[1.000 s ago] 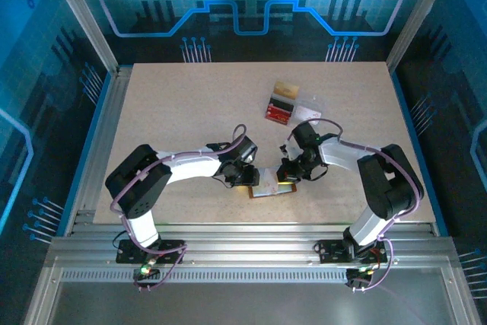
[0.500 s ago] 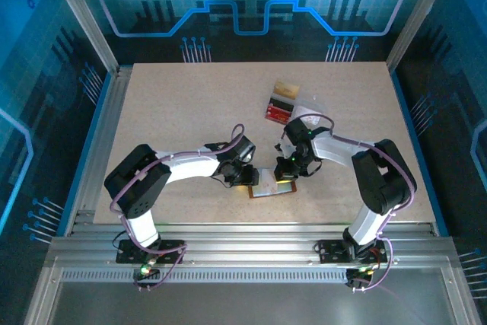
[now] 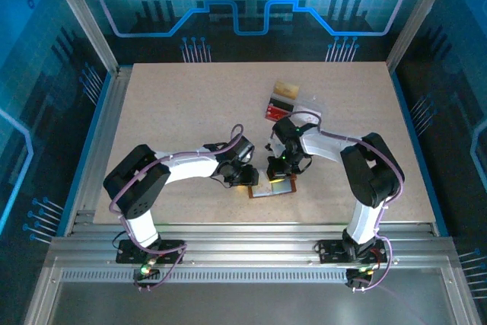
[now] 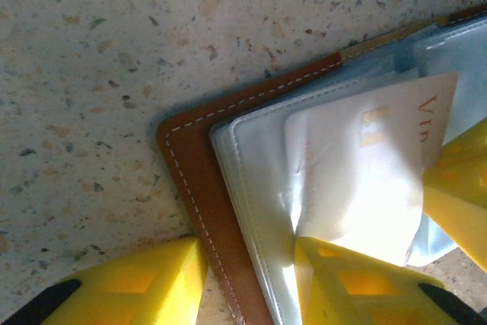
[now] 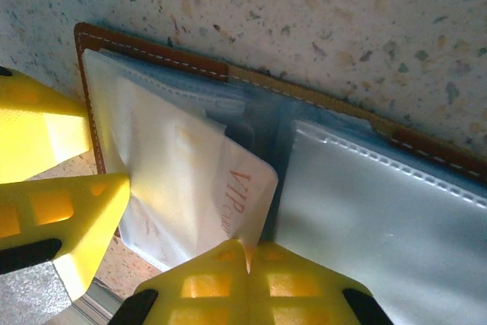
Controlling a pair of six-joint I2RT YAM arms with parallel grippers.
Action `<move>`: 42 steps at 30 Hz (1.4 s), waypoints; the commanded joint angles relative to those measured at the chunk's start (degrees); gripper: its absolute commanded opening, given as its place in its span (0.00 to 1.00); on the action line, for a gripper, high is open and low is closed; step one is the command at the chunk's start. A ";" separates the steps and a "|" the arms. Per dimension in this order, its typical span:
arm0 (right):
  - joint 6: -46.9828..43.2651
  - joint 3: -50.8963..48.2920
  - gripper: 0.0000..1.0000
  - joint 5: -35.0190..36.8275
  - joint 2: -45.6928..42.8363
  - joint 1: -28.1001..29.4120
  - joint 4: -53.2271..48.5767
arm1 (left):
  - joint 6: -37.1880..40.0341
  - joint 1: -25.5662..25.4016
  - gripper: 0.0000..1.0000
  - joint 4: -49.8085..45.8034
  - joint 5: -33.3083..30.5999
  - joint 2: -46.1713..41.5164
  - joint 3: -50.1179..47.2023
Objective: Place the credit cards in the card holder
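Left gripper (image 4: 247,258) stands part open, low over one end of the card holder (image 4: 190,180). One yellow finger rests on the speckled counter (image 3: 175,112) just outside the brown stitched cover. The other lies on the pale plastic pockets inside, so the cover's edge runs between the two. Whether they squeeze that edge cannot be told.

Right gripper (image 5: 247,256) is closed, its two yellow fingertips pressed together. The corner of a credit card (image 5: 205,188) runs straight into the seam between them, so it appears pinched there. In both wrist views the card looks pale with red "VIP" lettering. Much of it lies under the clear film of a pocket on the side the left gripper covers, tilted against the pocket's edges, with the lettered end sticking out toward the holder's fold.

Seen from the top camera, the card holder lies open and flat in the middle of the counter, toward its near edge. The left gripper is at its left end and the right gripper comes down on it from behind. The holder's other half shows a clear ribbed pocket (image 5: 380,195) with nothing visible in it.

Farther back on the counter, apart from the holder, sits a clear plastic tray (image 3: 308,104). Red cards (image 3: 279,109) are in one compartment and a tan card (image 3: 286,87) is at its far end.
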 commanded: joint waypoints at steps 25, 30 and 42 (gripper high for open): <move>4.59 0.53 0.45 20.62 -13.49 2.43 -8.37 | -0.31 5.22 0.41 1.27 8.33 -6.37 -4.71; 7.66 0.63 0.59 33.71 -13.18 5.16 -13.45 | -0.03 5.34 0.41 1.34 8.96 -6.77 -4.99; 12.36 2.61 0.54 42.67 -2.65 10.94 -13.41 | -1.35 5.34 0.26 4.90 11.44 -2.37 -5.48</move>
